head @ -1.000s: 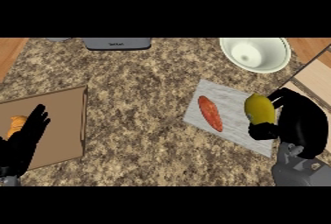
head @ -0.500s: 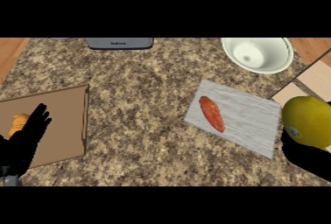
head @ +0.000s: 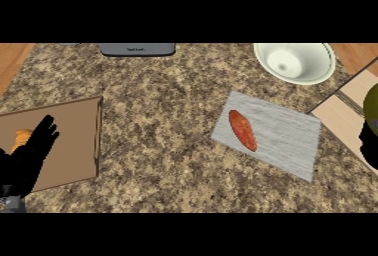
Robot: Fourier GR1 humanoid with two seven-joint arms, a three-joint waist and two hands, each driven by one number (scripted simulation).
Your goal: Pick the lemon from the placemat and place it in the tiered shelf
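Counter (head: 162,125): speckled granite top, filling most of the head view; everything else lies on it.
Brown board (head: 70,140): a flat tan board at the left side, with a small orange item (head: 22,137) at its near-left part, half hidden by the left hand.
Placemat (head: 269,132): grey mat right of centre, lying at a slant. The lemon is off it; only a reddish sweet potato (head: 243,130) lies on it, so the pick-up part of the task looks done.
Tiered shelf (head: 341,107): pale wooden boards at the right edge, just beside the mat's far corner; only a corner of it shows. It is the goal, which likely explains why the lemon is over on that side.
White bowl (head: 295,61): empty, at the top right, apart from the mat.
Grey appliance (head: 136,48): its edge shows at the top, no part in the task.
Left hand (head: 29,155): fingers straight and up, resting over the brown board at the lower left, holding nothing.
Right hand (head: 369,147): only a dark sliver at the right edge, just under the lemon; whether its fingers curl round the fruit I cannot tell.
Lemon (head: 371,102): a yellow-green slice at the right edge, above the shelf boards, mostly cut off; it seems carried toward the shelf, not yet set down.
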